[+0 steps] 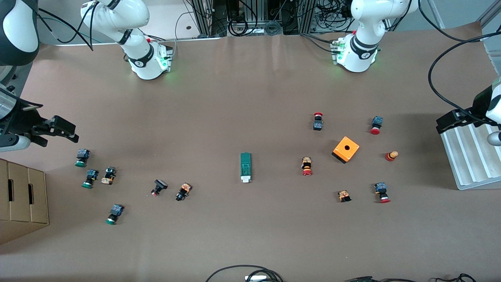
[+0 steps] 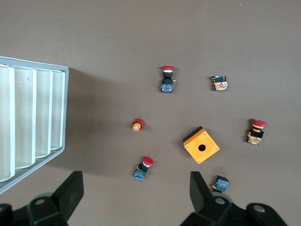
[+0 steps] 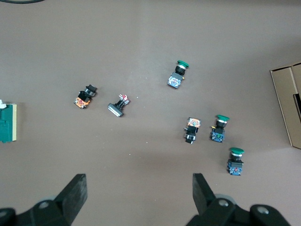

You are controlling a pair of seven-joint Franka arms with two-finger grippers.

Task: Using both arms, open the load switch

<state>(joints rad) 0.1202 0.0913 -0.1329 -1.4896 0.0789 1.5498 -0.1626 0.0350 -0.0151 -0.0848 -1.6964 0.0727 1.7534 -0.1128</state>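
A wide brown paper-covered table (image 1: 250, 243) fills the scene, w/ cables and frames along the edge where the arm bases stand.

Nearest to the front camera lie small push buttons: green-capped ones (image 1: 114, 214) toward the right arm's end, red-capped ones (image 1: 381, 192) toward the left arm's end. They look sorted by colour, so each arm has its own group beside it.

About the middle of the table lies the load switch (image 1: 245, 167), a narrow dark-green rectangular block w/ white end piece toward the camera. It is flat, alone, well apart from all buttons; probably put there so both arms can reach it, one per end.

A bit farther sits an orange square box w/ a round hole (image 1: 345, 149).

The right gripper (image 1: 58, 131) hangs over the table edge near the cardboard box (image 1: 19, 199), jaws wide apart, holding nothing. The left gripper (image 1: 454, 119) hangs over the white ribbed tray (image 1: 469, 160), also fully open and empty. Both wait; task not yet begun, I judge.
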